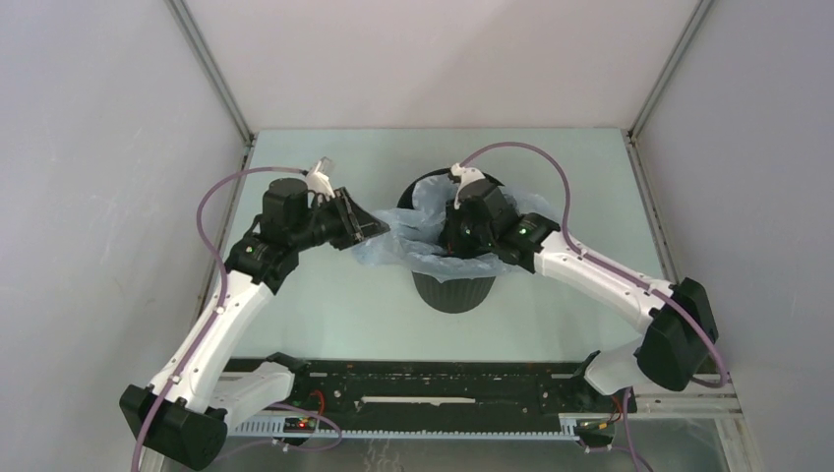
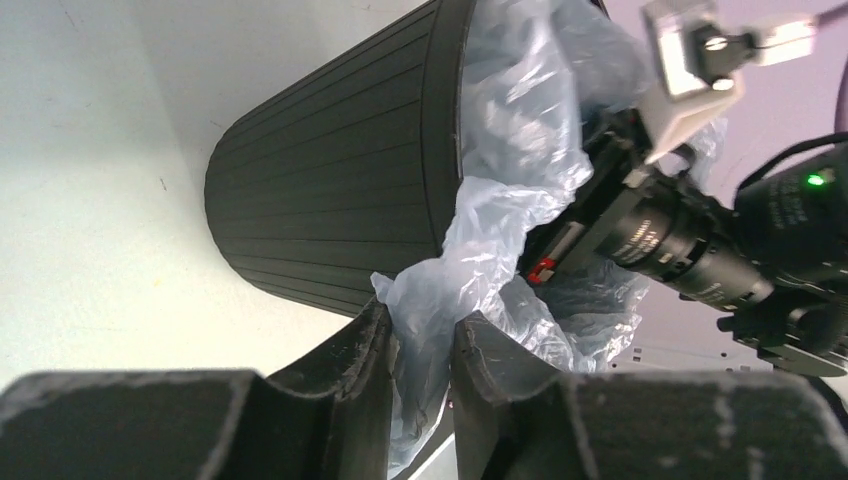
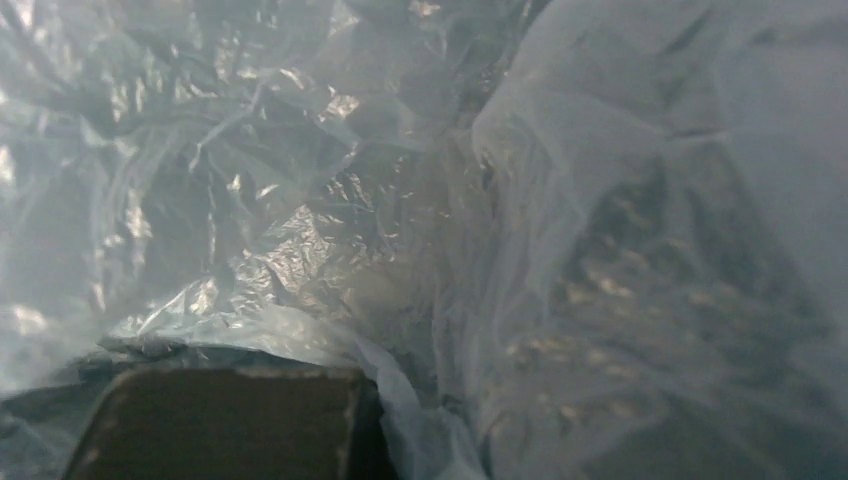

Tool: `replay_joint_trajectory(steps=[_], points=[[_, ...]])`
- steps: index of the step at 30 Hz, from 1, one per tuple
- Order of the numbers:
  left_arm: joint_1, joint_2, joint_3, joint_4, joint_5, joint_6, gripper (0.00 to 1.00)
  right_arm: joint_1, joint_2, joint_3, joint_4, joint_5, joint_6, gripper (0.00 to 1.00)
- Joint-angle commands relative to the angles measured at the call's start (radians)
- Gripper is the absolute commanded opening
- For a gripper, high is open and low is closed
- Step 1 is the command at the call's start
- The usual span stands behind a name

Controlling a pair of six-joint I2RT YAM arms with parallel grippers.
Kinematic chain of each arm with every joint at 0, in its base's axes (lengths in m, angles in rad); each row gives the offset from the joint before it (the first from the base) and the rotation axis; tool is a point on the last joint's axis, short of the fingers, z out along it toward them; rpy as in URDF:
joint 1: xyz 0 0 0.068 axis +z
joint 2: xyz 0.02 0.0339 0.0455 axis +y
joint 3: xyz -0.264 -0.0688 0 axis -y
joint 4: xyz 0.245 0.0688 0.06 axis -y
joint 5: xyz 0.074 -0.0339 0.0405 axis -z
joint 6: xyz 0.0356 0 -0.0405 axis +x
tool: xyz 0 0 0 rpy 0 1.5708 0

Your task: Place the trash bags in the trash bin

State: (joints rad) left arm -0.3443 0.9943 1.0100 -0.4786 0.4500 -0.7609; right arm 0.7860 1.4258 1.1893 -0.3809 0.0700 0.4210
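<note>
Seeing black round ribbed plastic bin (image 1: 452, 293) standing upright mid-bench (image 1: 334, 315). Seeing pale blue translucent plastic film bag (image 1: 388, 251) draping over its rim: part down in the mouth, loose flap spilling out at the bin's 9 o'clock.

Pinching a fold of that flap with left hand (image 2: 422, 335), jaws nearly together on the film, just outside the rim. Finding right hand (image 1: 462, 231) down in the bin mouth, wrapped in film. Closed, but not managing to tell whether gripping anything.

Judging the step as folding the flap over the rim to line the bin. Doing it well means:
- Lifting the pinched fold above rim height before folding it down outside.
- Avoiding dragging film across the rim, since that is probably risking tipping a light bin.
- Pressing film down with right hand while folding, stopping it springing back out.
- Letting go only once the bag's edge is outside, over the rim.

Getting only crumpled film from the right wrist view, plus one dark finger (image 3: 220, 420) at 6 o'clock; second finger hidden. Not seeing the bin interior, the amount of film already inside, or the printed lettering. Losing most of the rim under bag and right arm in the overhead view.
</note>
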Motion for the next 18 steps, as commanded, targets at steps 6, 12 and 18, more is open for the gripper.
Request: replay_joint_trajectory(steps=[6, 12, 18], points=[[0.008, -0.014, -0.013, 0.013, -0.001, -0.006, 0.24, -0.022, 0.088, 0.043, -0.138, -0.171, 0.099, 0.17], [0.008, 0.003, 0.014, 0.02, -0.013, 0.004, 0.17, -0.043, 0.049, 0.263, -0.348, -0.208, 0.038, 0.61], [0.008, 0.004, 0.041, -0.031, -0.031, 0.043, 0.17, -0.066, -0.03, 0.459, -0.575, -0.227, -0.035, 0.8]])
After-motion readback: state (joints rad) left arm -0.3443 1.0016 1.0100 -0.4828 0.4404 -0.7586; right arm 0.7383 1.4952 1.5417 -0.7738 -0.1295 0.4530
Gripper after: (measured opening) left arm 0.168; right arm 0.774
